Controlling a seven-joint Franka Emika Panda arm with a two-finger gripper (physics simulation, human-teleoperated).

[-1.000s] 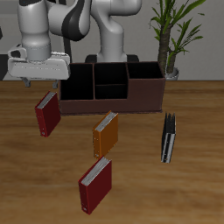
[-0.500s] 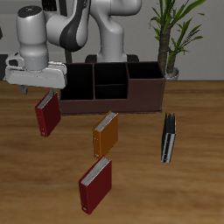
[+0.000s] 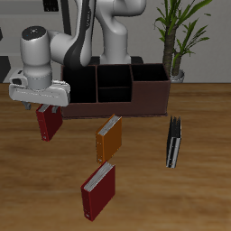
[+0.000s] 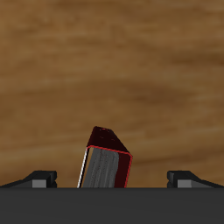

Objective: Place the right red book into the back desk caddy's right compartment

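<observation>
The right red book (image 3: 48, 124) stands on the table in front of the end of the back desk caddy (image 3: 115, 106). It shows in the wrist view (image 4: 107, 160) as dark red covers with white page edges. My gripper (image 3: 48, 109) is open, directly above the book, with its fingertips (image 4: 40, 178) on either side of the book's top, not touching it. The right compartment (image 3: 150, 83), a large dark end section, is at the caddy's end behind this book, away from the plant. A second dark red book (image 3: 98, 189) stands near the table's front edge.
An orange book (image 3: 109, 137) stands between the two red books. A black book (image 3: 173, 142) stands in front of the caddy's plant-side end. A potted plant (image 3: 177, 36) is behind that end.
The gripper has come down over the right red book, from level with the caddy's top to just above the book. The books and caddy have not moved.
</observation>
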